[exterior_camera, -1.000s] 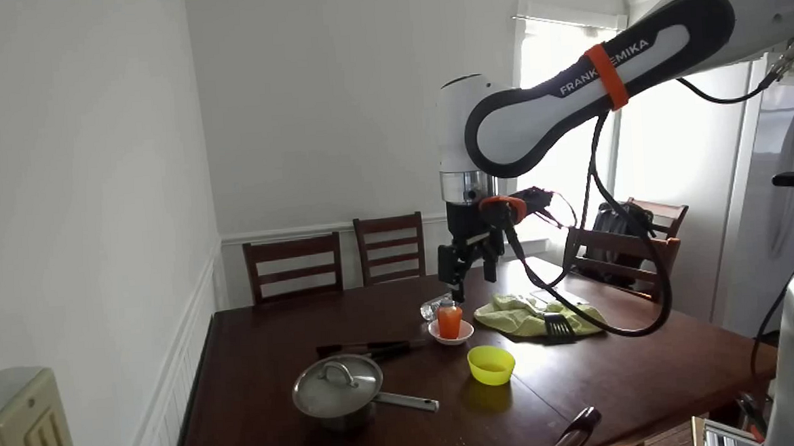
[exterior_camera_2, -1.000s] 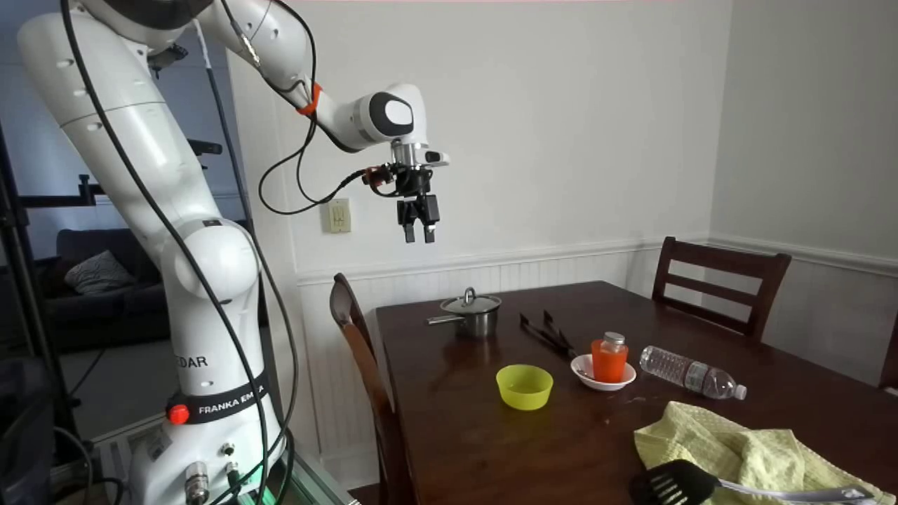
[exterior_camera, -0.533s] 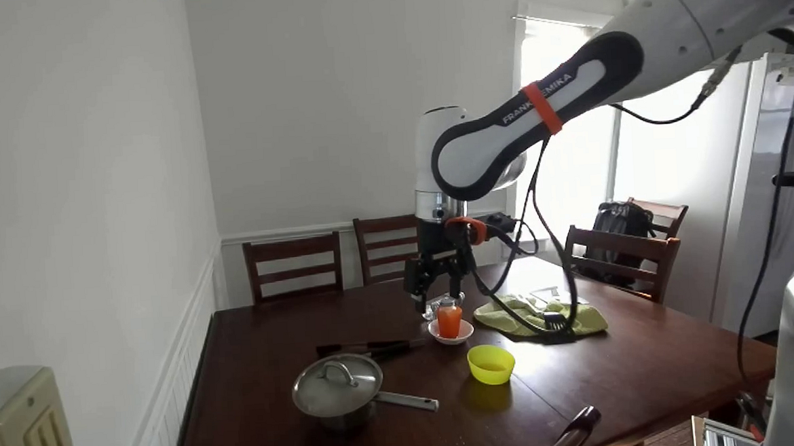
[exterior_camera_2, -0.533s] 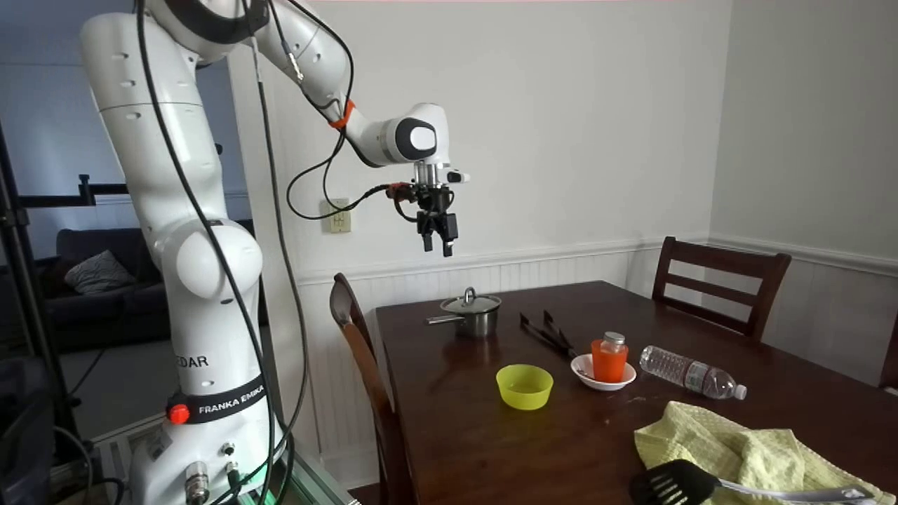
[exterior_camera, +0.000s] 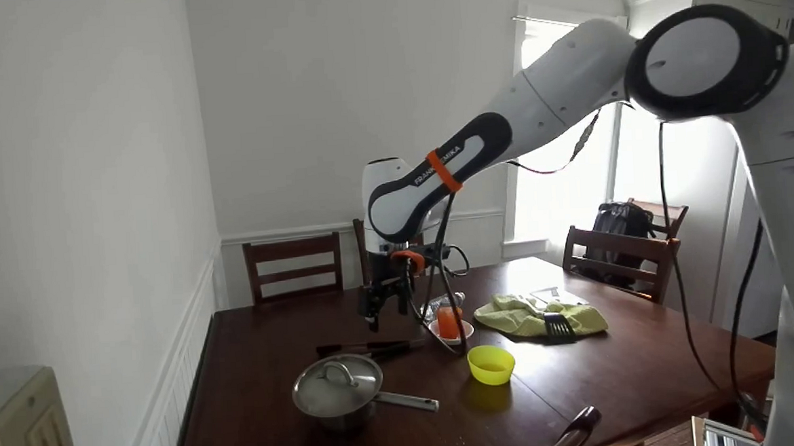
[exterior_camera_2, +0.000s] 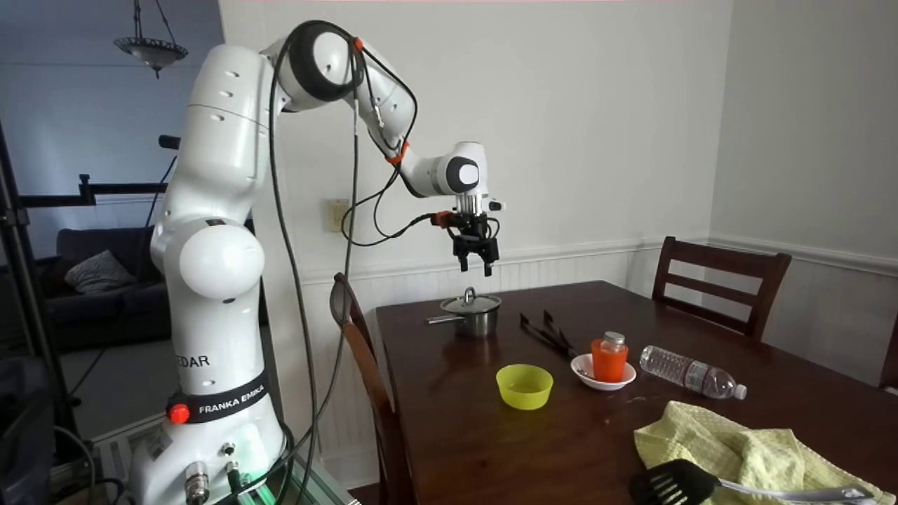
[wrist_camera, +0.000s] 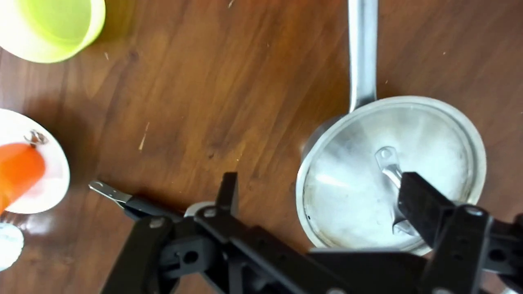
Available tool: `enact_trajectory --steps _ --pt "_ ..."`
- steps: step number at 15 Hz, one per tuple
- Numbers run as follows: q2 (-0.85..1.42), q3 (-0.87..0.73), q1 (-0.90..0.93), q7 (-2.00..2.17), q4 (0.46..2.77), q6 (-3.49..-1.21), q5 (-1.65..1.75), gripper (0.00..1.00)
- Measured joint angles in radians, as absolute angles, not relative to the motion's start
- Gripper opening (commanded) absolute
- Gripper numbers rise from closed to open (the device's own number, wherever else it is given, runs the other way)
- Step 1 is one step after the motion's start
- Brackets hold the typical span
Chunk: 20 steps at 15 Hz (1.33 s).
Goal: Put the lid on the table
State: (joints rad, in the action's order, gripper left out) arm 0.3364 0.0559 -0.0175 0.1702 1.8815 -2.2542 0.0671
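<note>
The lid (exterior_camera: 328, 393) is a round silvery dome with a loop handle and sits on the small steel pot (exterior_camera_2: 480, 325). In the wrist view the lid (wrist_camera: 351, 179) fills the right side, its handle partly hidden by a finger (wrist_camera: 425, 204). The pot stands on the dark brown table (exterior_camera: 261, 352), near one end. My gripper (exterior_camera_2: 476, 268) is open and empty, in the air above the pot and apart from the lid. In an exterior view the gripper (exterior_camera: 388, 318) shows above the table behind the pot.
Black tongs (exterior_camera_2: 551, 338) lie beside the pot. A yellow bowl (exterior_camera_2: 525, 396), a white dish (exterior_camera_2: 586, 375) with an orange container (exterior_camera_2: 609, 363), and a clear bottle (exterior_camera_2: 691, 373) stand or lie nearby. A green towel (exterior_camera_2: 736, 449) with a spatula (exterior_camera_2: 677, 484) lies farther off. Chairs (exterior_camera: 294, 262) surround the table.
My gripper has come down and moved across the table toward the pot, ending above it. It stays open. The lid, pot and other objects have not moved.
</note>
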Motion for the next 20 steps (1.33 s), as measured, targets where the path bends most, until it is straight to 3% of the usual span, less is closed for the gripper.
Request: enact_trajectory --steps 8,20 --pt "0.646 0.082 0.099 0.052 1.482 -2.096 0.065 1.0" --pt "0.664 0.081 0.094 0.035 1.449 -2.079 0.065 1.0"
